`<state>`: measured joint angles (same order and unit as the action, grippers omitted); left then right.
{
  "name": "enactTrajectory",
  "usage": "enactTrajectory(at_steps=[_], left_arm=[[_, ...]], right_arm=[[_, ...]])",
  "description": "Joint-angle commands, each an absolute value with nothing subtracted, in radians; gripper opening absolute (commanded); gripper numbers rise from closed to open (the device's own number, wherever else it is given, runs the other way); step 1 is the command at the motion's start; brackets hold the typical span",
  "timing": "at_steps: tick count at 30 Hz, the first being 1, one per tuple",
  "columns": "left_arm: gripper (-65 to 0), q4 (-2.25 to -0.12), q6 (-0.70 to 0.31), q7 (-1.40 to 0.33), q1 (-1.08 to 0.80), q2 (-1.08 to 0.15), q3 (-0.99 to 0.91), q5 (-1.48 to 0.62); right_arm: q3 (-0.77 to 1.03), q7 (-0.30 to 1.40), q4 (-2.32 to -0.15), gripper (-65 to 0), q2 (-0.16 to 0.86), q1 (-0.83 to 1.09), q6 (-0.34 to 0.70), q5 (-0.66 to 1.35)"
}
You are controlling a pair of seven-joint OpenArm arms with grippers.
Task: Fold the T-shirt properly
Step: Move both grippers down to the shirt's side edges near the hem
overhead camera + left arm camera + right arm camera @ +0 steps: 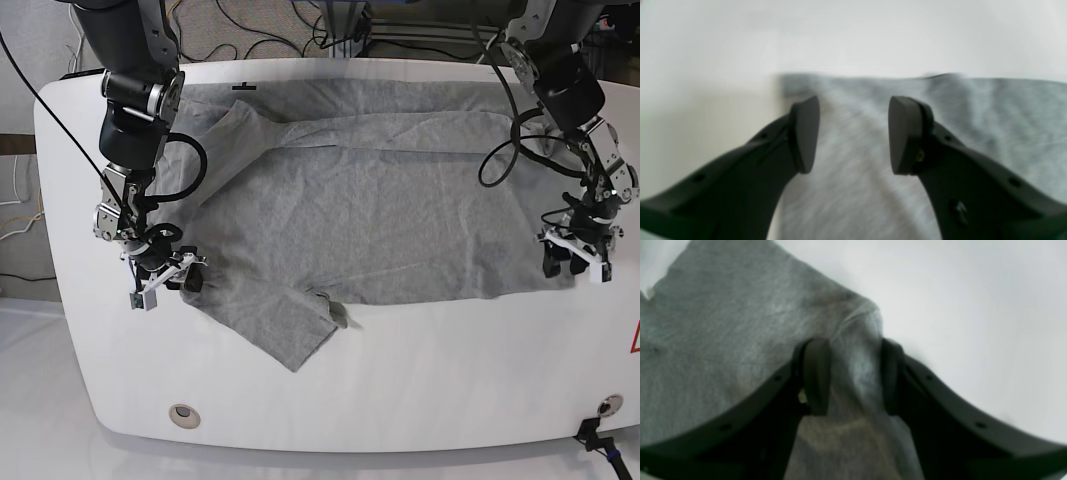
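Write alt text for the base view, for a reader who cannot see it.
A wrinkled heather-grey cotton T-shirt lies spread on a white rounded table. Two black robot arms reach down at its ends: the right tool is part open at the fabric beside a sleeve, and the left tool is at the opposite edge.

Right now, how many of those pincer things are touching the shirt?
1, maybe 2. The right pincer has a fold of the T-shirt bunched between its jaws. The left pincer stands open over the shirt's corner; contact can't be told.
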<state>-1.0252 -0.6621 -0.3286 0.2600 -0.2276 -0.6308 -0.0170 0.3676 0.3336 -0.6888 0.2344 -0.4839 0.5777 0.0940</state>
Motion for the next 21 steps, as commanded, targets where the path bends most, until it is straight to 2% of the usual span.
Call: enactTrajectory(at_steps=[1,5,9,18,21], left_arm=[[-33.3,-1.056,-0.668,-0.311,0.286,-0.246,-0.641,-0.035],[-33.3,-1.035,-0.668,-0.311,0.291,-0.283,-0.654,-0.035],[-33.3,-0.924,-0.668,-0.309,0.321,-0.325,-0.673,-0.035],[-33.3,-0.713,-0.662,-0.302,0.423,-0.348,-0.671,-0.035],[-33.3,-0.651,-0.636,-0.252,0.443,-0.349,-0.67,-0.03]], right_arm=[[0.371,0.326,-0.704,-40.4,0.232,-0.504,0.582,0.101],[0.371,0.326,-0.71,-40.7,0.228,-0.478,0.582,0.101],[0.371,0.325,-0.71,-41.1,0.226,-0.469,0.582,0.101],[0.371,0.325,-0.711,-41.1,0.228,-0.464,0.582,0.101],[0.372,0.325,-0.711,-41.1,0.228,-0.463,0.582,0.101]])
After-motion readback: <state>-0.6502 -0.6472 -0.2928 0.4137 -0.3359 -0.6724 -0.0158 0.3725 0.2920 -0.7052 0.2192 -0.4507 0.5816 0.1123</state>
